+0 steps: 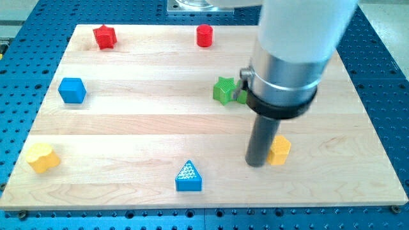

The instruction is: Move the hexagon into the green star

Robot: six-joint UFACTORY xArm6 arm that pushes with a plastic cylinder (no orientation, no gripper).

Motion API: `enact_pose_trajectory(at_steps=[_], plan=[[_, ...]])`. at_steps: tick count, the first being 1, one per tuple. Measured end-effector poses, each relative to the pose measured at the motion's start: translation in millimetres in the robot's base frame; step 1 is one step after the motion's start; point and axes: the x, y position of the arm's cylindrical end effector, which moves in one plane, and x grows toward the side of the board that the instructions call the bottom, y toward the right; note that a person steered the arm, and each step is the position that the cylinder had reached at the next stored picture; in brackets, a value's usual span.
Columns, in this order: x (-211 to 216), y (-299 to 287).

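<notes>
The yellow hexagon block (280, 150) lies on the wooden board (140, 128) right of centre, near the view's bottom. My tip (256, 163) rests on the board touching the hexagon's left side. The green star block (224, 90) sits above and left of the tip, near the board's middle. A second green block (241, 96) touches the star's right side and is mostly hidden behind the arm's silver collar (281, 76), so its shape cannot be made out.
A red star block (104, 36) sits at top left and a red cylinder (204, 36) at top centre. A blue cube (72, 90) lies at left, a yellow block (43, 157) at bottom left, a blue triangle (189, 176) at bottom centre.
</notes>
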Motion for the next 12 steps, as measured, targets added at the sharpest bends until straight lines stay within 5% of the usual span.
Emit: enact_pose_trajectory(at_steps=[2,4,7,10,12], plan=[[24,73],[1,100],[-41,16],[-56,73],[-77,-2]])
